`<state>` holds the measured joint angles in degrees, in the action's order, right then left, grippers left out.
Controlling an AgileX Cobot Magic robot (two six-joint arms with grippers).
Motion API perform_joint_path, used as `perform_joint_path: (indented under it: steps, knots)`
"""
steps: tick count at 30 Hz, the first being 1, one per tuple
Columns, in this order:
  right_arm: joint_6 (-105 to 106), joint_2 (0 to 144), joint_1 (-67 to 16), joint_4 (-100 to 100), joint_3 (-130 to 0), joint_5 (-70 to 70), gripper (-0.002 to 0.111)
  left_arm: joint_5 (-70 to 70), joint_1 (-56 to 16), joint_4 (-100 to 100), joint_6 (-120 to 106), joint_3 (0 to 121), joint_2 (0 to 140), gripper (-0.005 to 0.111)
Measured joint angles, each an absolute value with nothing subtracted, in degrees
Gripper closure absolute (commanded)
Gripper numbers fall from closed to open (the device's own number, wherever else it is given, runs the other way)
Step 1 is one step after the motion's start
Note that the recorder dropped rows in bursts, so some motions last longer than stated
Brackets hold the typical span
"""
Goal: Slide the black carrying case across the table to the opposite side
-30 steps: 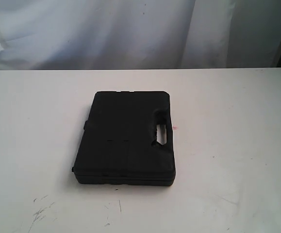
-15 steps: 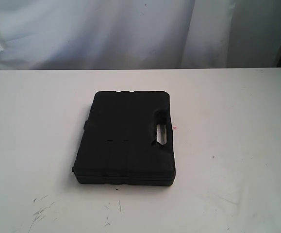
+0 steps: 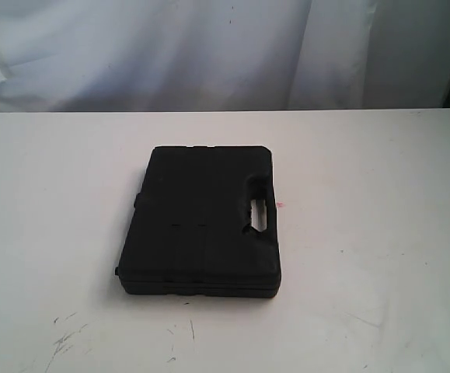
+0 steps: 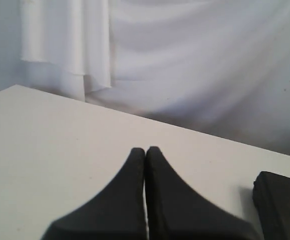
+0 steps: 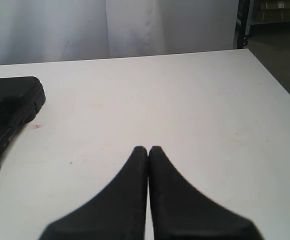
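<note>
- The left jaws are pressed together, their black tips meeting along a thin seam with nothing pinched between them.
- They sit over a bare stretch of the white counter [image 4: 59, 150], well clear of it.
- The right jaws are likewise pressed tight, tip to tip, and hold nothing, with plain counter ahead of them.
- Neither arm shows in the exterior view.
- The case [image 3: 201, 221] lies flat on the counter, lid up, near the middle and slightly toward the left arm's side.
- It is apart from both sets of jaws. Only a corner of it shows in the left wrist view, and one end in the right wrist view.
- Its slot handle [image 3: 259, 215] is cut into the edge facing the right arm's side.
- A tiny red dot [image 3: 280, 205] marks the counter just beside that handle edge.
- Dark scuff marks [image 3: 65, 338] lie on the counter nearer the camera than the case.
- A white curtain [image 3: 170, 54] hangs behind the counter's far edge.
</note>
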<state>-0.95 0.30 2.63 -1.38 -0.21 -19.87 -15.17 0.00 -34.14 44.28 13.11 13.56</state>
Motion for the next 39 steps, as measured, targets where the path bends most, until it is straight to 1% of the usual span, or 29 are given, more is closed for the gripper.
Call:
perform_joint_path:
  steps: [7,17,18,19,22,25,31,35,39]
  knots:
    - [-0.95,0.30,2.63,-1.38,-0.21,-19.87,0.108,-17.66,2.44,-32.91,44.37,12.35,10.03,0.107]
    - [-0.95,0.30,2.63,-1.38,-0.21,-19.87,0.108,-17.92,2.62,-27.41,43.76,12.35,9.67,0.107]
    - [-0.95,0.30,2.63,-1.38,-0.21,-19.87,0.108,-17.92,2.62,-25.63,42.45,12.35,9.54,0.107]
    - [-0.95,0.30,2.63,-1.38,-0.21,-19.87,0.108,-18.29,2.62,-18.73,34.05,12.35,8.56,0.107]
    - [-0.95,0.30,2.63,-1.38,-0.21,-19.87,0.108,-19.40,2.62,-6.94,18.89,12.09,6.91,0.107]
    - [-0.95,0.30,2.63,-1.38,-0.21,-19.87,0.108,-19.67,2.62,-0.35,10.59,10.27,4.97,0.107]
    - [-0.95,0.30,2.63,-1.38,-0.21,-19.87,0.108,-19.45,2.62,1.77,7.71,2.84,0.34,0.107]
    - [-0.95,0.30,2.63,-1.38,-0.21,-19.87,0.108,-19.45,2.50,2.02,7.60,0.53,0.21,0.107]
    - [-0.95,0.30,2.63,-1.38,-0.21,-19.87,0.108,-19.32,0.92,2.02,7.48,0.26,0.21,0.107]
